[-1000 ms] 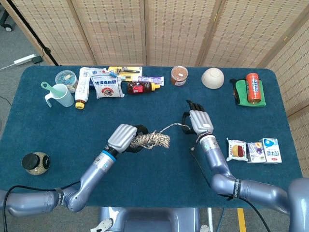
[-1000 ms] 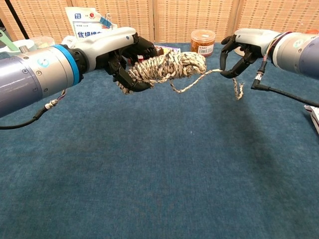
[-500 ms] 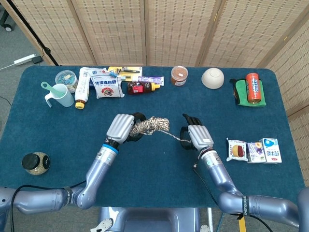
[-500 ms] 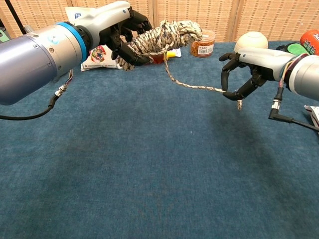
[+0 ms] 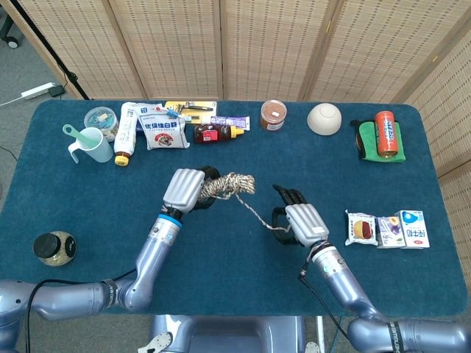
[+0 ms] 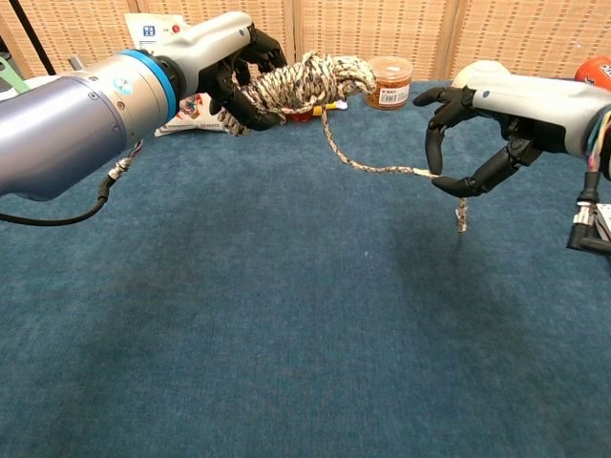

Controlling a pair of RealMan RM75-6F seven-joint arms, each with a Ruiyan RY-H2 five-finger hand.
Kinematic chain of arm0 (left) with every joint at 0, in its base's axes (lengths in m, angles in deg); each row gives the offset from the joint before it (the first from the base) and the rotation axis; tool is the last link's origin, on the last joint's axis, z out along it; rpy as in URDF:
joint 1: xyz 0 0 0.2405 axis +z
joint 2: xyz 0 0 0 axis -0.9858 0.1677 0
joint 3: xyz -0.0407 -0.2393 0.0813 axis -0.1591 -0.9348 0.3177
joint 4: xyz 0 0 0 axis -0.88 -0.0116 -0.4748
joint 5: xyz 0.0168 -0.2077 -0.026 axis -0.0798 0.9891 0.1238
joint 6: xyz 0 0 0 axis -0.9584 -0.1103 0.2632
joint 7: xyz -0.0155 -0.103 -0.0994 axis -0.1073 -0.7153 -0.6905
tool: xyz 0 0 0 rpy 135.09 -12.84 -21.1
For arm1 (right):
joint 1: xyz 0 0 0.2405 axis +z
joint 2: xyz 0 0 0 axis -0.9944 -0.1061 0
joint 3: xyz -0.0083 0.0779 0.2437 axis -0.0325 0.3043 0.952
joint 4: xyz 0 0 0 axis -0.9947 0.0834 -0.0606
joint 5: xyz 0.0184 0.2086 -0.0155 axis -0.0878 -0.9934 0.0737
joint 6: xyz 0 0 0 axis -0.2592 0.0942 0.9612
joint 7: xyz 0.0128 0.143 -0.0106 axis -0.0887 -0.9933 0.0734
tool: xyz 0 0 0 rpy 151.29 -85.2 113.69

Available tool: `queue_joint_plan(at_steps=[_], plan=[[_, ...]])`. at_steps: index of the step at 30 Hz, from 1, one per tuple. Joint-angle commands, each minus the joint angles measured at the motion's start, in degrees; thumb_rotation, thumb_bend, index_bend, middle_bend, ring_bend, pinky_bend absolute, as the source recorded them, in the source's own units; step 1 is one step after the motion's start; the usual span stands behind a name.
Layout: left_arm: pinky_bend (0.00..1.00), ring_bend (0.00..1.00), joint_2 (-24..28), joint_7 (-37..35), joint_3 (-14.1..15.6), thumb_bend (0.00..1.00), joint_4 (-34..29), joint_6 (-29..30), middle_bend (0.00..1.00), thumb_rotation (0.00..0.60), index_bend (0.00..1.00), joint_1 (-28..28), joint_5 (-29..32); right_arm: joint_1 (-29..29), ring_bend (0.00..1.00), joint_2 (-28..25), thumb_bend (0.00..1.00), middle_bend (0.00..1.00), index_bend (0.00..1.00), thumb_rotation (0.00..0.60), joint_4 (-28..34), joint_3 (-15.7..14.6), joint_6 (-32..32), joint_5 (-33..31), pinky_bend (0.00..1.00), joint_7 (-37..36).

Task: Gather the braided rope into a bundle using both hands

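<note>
Since a second ago both hands have shifted: the right hand [image 5: 302,223] has drawn back toward the table's [image 5: 88,198] near edge, paying out a longer free strand. It pinches the braided rope [image 6: 307,82] near its loose end. At ten o'clock from it, the left hand [image 5: 189,190] grips the coiled bundle, held above the table's centre, strand sagging between them.
</note>
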Motion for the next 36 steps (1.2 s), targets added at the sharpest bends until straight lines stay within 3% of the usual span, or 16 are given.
queue_joint_plan(at_steps=[1, 9, 21, 28, 36], plan=[[0.72, 0.51, -0.7, 0.1, 0.2, 0.53, 1.0, -0.1, 0.44, 0.600, 0.54, -0.2, 0.0, -1.3, 0.00, -1.8, 0.48, 0.00, 0.74, 0.600, 3.7, -0.4, -1.8, 3.3, 0.00, 0.2], [0.72, 0.51, -2.5, 1.4, 0.6, 0.53, 4.1, -0.3, 0.44, 0.600, 0.54, -1.2, -0.2, -2.6, 0.00, -3.9, 0.48, 0.00, 0.74, 0.600, 10.6, -0.9, -4.2, 9.5, 0.00, 2.4], [0.72, 0.51, -4.9, 4.8, 5.3, 0.53, 7.9, 1.0, 0.44, 0.600, 0.54, -1.6, -6.5, 0.6, 0.00, -4.2, 0.48, 0.00, 0.74, 0.600, 15.6, 5.1, -4.3, 5.7, 0.00, 7.0], [0.72, 0.51, -5.7, 4.7, 9.1, 0.53, 9.6, -1.7, 0.44, 0.600, 0.54, -1.6, -10.8, 6.8, 0.00, -1.7, 0.48, 0.00, 0.74, 0.600, 13.3, 10.8, -3.7, -4.4, 0.00, 14.4], [0.72, 0.51, -5.0, 0.9, 11.2, 0.53, 9.7, -3.8, 0.44, 0.600, 0.54, -1.2, -15.5, 12.4, 0.00, 1.2, 0.48, 0.00, 0.74, 0.600, 4.6, 11.4, -3.7, -6.7, 0.00, 22.7]])
